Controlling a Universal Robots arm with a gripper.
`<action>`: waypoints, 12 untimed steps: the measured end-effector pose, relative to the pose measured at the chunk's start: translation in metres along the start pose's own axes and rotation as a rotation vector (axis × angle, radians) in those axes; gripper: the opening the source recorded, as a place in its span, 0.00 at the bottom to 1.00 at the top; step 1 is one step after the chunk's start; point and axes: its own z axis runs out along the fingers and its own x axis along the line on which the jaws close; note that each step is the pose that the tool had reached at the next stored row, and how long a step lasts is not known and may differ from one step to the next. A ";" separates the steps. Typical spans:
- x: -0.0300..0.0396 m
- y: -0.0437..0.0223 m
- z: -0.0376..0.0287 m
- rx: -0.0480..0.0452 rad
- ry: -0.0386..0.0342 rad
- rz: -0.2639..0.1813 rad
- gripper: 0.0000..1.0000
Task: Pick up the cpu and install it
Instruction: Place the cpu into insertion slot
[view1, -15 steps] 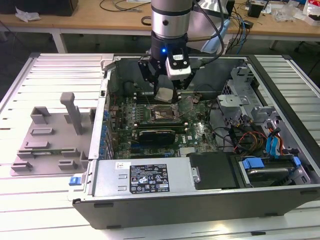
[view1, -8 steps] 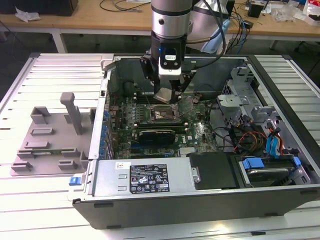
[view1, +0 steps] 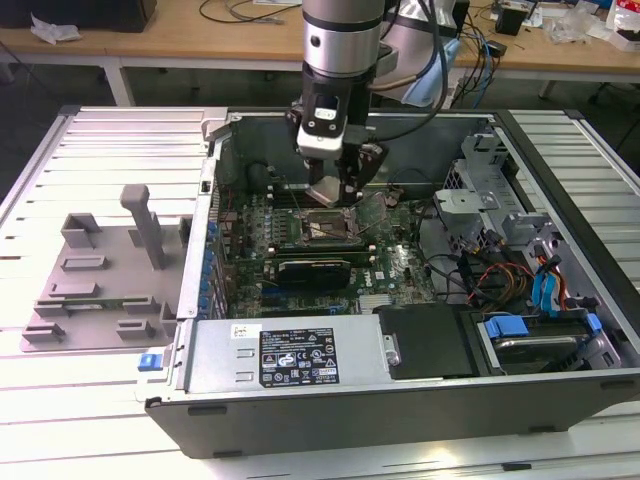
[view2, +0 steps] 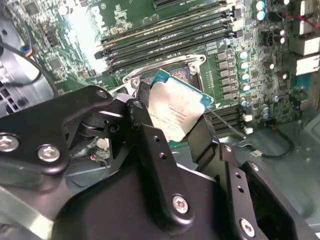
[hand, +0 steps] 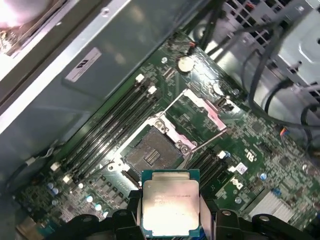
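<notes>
**Over the open socket — chip clamped in the gripper**

Inside the open computer case, the gripper hangs above the motherboard. Its two black fingers are closed on opposite edges of the cpu. The cpu sits between the fingertips, its silver top showing in both wrist views, and it looks tilted in the exterior view. Just beneath it lies the socket — metal frame swung open. Memory slots run beside the socket. Well apart, on the exterior view's left, a grey tray rests on the table.
</notes>
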 end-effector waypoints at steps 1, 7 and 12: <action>0.0000 0.0000 0.0000 0.0004 -0.0002 0.016 0.55; 0.0000 0.0000 0.0001 0.0034 -0.0016 0.142 0.55; 0.0000 0.0000 0.0002 0.0063 -0.0030 0.262 0.55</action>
